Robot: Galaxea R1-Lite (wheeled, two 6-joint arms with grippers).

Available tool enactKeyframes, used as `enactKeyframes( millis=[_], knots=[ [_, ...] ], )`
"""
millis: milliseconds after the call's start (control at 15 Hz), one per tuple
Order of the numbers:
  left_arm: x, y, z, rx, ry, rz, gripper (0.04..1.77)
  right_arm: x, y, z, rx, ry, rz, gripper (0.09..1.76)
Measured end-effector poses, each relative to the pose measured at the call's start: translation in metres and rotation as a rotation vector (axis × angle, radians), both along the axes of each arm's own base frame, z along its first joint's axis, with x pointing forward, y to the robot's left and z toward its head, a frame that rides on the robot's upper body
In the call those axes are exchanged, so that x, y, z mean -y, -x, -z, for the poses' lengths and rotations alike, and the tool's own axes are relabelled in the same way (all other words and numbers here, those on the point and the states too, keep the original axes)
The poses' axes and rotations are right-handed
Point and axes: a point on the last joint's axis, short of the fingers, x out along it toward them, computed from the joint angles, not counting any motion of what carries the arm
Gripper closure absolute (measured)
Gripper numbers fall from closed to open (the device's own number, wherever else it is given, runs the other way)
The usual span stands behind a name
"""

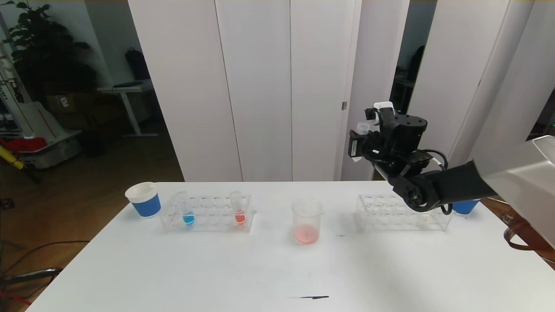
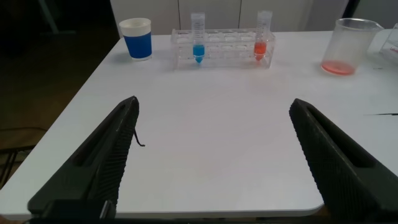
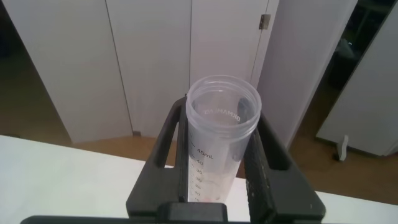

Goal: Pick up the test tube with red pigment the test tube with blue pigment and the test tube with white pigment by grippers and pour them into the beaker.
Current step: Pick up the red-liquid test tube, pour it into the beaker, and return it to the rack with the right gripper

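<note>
My right gripper [image 1: 366, 143] is shut on a clear graduated test tube [image 3: 221, 134]. It holds the tube high above the table's back right, open mouth up, and the tube looks almost empty. The beaker [image 1: 306, 221] stands at mid-table with red-pink pigment in its bottom. The blue-pigment tube [image 1: 187, 212] and an orange-red tube [image 1: 239, 210] stand in the left rack [image 1: 208, 214]. A pale cream tip [image 1: 422, 220], perhaps the white-pigment tube, shows in the right rack [image 1: 390, 212], partly behind my arm. My left gripper [image 2: 213, 106] is open and empty, low over the table's near left.
A white paper cup with a blue band [image 1: 144, 199] stands at the back left corner. Another [image 1: 465, 206] sits behind my right arm at the back right. White panels stand behind the table. A small dark mark [image 1: 310, 297] lies near the front edge.
</note>
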Motion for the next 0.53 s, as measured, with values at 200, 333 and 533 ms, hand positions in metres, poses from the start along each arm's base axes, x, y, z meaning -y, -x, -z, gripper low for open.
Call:
enactKeyframes(
  millis=[200,333,533],
  knots=[
    [0.0,0.0,0.0,0.0,0.0,0.0,0.08,0.015,0.0,0.004,0.022,-0.008,0.064,1.27],
    [0.0,0.0,0.0,0.0,0.0,0.0,0.08,0.03,0.0,-0.003,0.063,-0.017,0.103,1.27],
    [0.0,0.0,0.0,0.0,0.0,0.0,0.08,0.062,0.0,-0.021,0.148,0.003,0.218,1.27]
  ],
)
